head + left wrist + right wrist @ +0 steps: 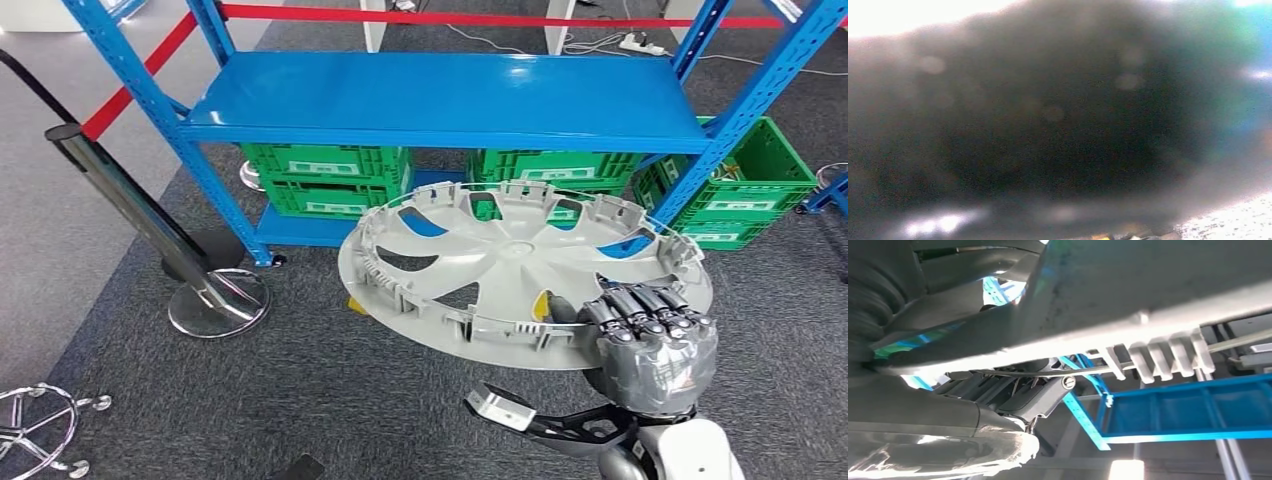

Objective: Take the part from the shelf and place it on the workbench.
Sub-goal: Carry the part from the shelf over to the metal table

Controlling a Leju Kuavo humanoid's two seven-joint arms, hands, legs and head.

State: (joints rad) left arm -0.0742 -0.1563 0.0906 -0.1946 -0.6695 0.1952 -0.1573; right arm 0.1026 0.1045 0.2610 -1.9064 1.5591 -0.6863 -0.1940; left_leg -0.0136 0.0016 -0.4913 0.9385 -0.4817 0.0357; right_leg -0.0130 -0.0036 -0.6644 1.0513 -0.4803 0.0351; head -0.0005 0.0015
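The part is a round grey plastic wheel cover point(500, 265) with curved spokes and clip tabs around its rim. It hangs nearly level in the air in front of the blue shelf point(440, 100), inner side up. My right hand point(655, 345) grips its near right rim, dark fingers curled over the top edge. In the right wrist view the wheel cover's underside point(1128, 295) runs close across the picture, and the hand point(923, 440) clamps it from below. The left wrist view is a dark blur in which nothing can be made out.
Green crates point(325, 180) sit on the shelf's lower board, and another crate point(745, 185) stands at its right. A tilted black barrier post point(130, 205) with a round metal base point(218, 303) stands on the left. A chair's wheeled base point(35, 425) is at the bottom left.
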